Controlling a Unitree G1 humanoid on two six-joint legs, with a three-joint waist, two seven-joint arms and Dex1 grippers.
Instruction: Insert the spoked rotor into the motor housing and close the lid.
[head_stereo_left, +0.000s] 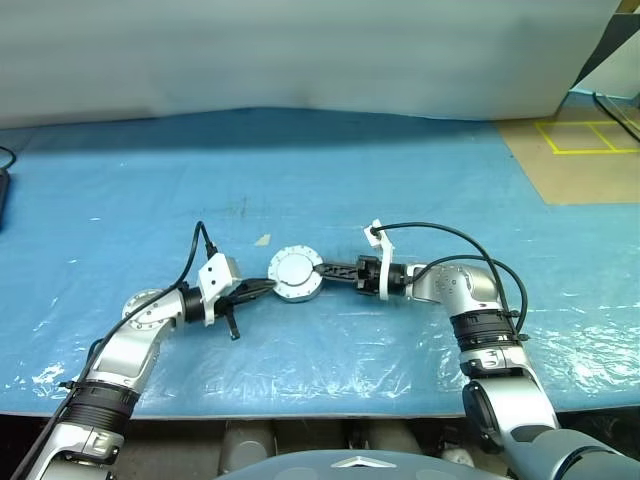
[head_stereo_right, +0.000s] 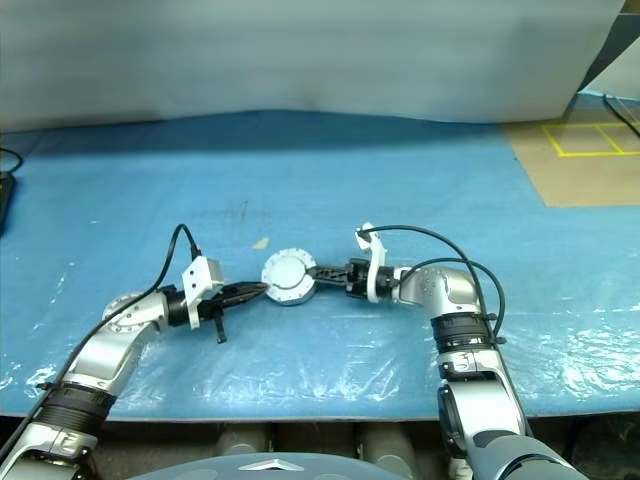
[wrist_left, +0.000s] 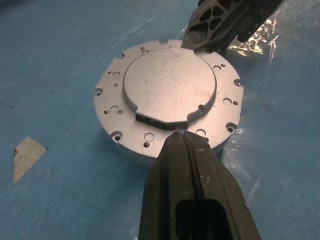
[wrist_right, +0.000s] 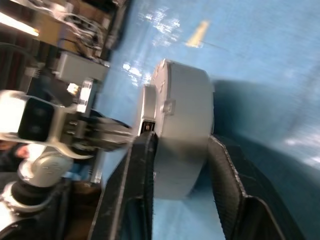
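The motor housing (head_stereo_left: 295, 275) is a round silver puck held above the blue table top. Its upper face is plain silver with a raised round centre (wrist_left: 167, 82) and small holes around the rim; no coils show. Whether that top plate is the lid I cannot tell. The spoked rotor is hidden or out of view. My left gripper (head_stereo_left: 268, 287) is shut, its tip (wrist_left: 182, 137) touching the puck's near-left rim. My right gripper (head_stereo_left: 318, 270) reaches in from the right, one finger (wrist_right: 142, 150) on the top face and the other (wrist_right: 220, 155) against the underside, closed on the puck.
A beige tape scrap (head_stereo_left: 262, 240) lies just behind the puck. A brown floor patch with yellow lines (head_stereo_left: 580, 150) sits at the back right. A white curtain (head_stereo_left: 300, 50) bounds the back of the table. A dark object (head_stereo_left: 3, 195) is at the far left edge.
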